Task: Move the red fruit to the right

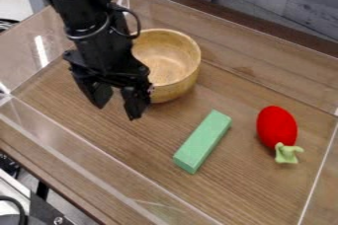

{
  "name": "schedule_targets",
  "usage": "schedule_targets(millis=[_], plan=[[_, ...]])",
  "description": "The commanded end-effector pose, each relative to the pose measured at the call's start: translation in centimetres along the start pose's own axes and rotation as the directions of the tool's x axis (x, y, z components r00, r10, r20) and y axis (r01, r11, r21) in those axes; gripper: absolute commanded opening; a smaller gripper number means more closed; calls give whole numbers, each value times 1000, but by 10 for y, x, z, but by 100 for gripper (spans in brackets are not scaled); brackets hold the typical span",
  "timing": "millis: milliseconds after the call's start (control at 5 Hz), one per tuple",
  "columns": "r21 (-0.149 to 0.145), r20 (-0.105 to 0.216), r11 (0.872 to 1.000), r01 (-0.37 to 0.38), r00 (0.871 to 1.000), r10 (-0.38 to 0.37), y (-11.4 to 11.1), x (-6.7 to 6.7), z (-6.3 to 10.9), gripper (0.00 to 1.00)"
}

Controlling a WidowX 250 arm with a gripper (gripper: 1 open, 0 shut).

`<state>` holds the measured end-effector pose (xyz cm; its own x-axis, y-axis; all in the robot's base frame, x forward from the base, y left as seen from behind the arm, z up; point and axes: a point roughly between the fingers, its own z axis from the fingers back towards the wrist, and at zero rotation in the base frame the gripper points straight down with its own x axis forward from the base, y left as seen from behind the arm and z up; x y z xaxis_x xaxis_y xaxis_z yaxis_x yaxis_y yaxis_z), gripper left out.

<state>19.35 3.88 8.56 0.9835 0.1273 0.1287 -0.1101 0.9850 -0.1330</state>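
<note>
Jaws point(114, 97) of your arm point down over the wooden tabletop point(158, 185), parted with a clear gap between the fingers and nothing held; they hang at the left side of the wooden bowl point(165, 63), well apart from the red fruit point(276, 126); that fruit lies on its side near the right edge, leafy stem toward you; the green block point(203, 140) lies between bowl and fruit.

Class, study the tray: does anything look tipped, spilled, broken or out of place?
Nothing stands out. The wooden bowl sits upright, the green block lies flat, and the red fruit rests on its side near the right edge, intact. The gripper hangs open, empty.
</note>
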Motion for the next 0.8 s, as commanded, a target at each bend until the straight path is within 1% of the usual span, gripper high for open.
schedule_targets(millis=[0, 200, 400, 600], plan=[[14, -6, 1000, -2, 1000, 2, 7, -1, -5, 100], [23, -14, 1000, -19, 1000, 19, 18, -4, -11, 100], [32, -16, 999, -35, 999, 36, 24, -9, -15, 100], [39, -15, 998, -48, 999, 48, 25, -12, -18, 100]])
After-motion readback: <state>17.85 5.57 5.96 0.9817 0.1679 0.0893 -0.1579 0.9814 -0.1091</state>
